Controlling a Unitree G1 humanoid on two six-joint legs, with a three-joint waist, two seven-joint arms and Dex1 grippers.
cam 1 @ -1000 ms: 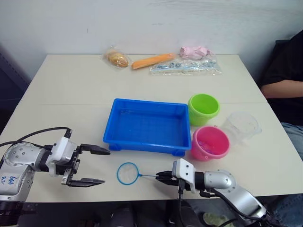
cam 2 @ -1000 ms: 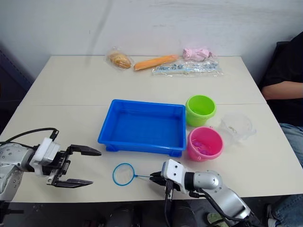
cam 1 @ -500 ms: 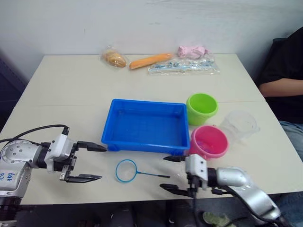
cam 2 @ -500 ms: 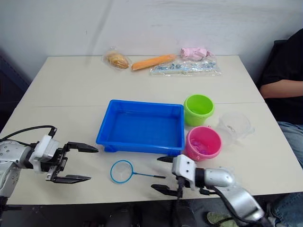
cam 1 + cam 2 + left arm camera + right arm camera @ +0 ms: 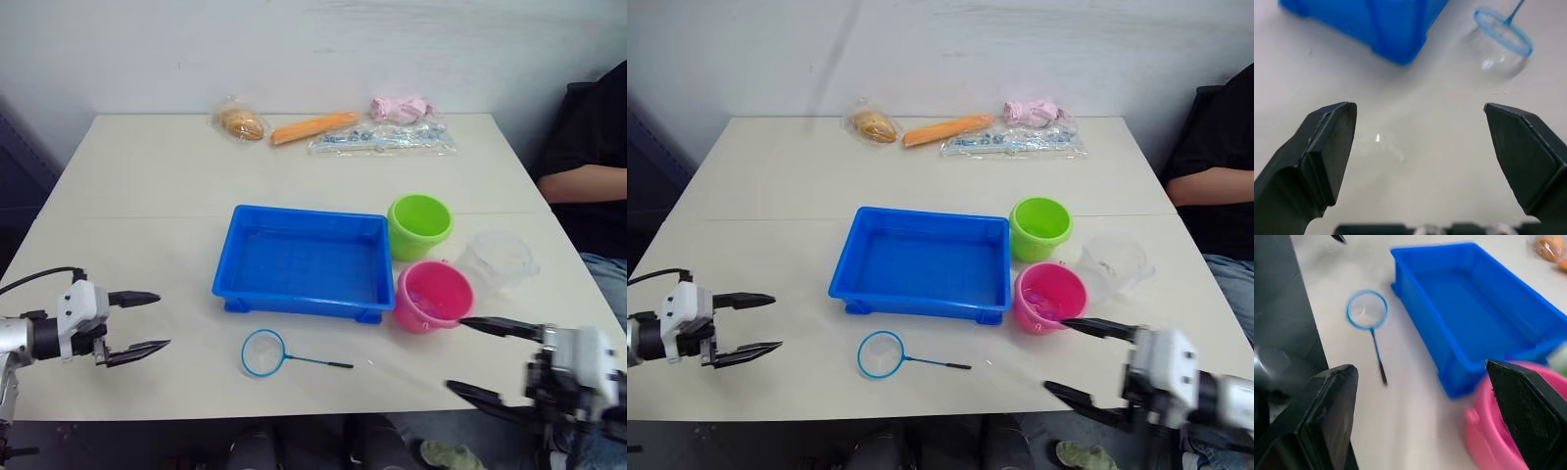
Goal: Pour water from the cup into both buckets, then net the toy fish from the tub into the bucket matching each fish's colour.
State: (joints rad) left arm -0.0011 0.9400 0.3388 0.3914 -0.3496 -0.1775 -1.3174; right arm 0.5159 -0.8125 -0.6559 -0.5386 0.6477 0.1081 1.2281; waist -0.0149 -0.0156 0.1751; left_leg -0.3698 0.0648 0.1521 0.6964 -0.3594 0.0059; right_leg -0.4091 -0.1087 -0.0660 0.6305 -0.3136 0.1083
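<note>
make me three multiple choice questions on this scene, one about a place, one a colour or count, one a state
1. Where does the net lie?
A. inside the blue tub
B. on the table in front of the blue tub
C. in the pink bucket

2. How many buckets stand beside the blue tub?
A. one
B. two
C. three

3. What state is the right claw in?
A. open and empty
B. shut on the net handle
C. shut on the clear cup

Answers:
1. B, the hoop and handle rest flat on the table on the robot's side of the tub.
2. B, a green bucket and a pink bucket stand at the tub's right end.
3. A, its two black fingers are spread wide with nothing between them, right of the net.
</note>
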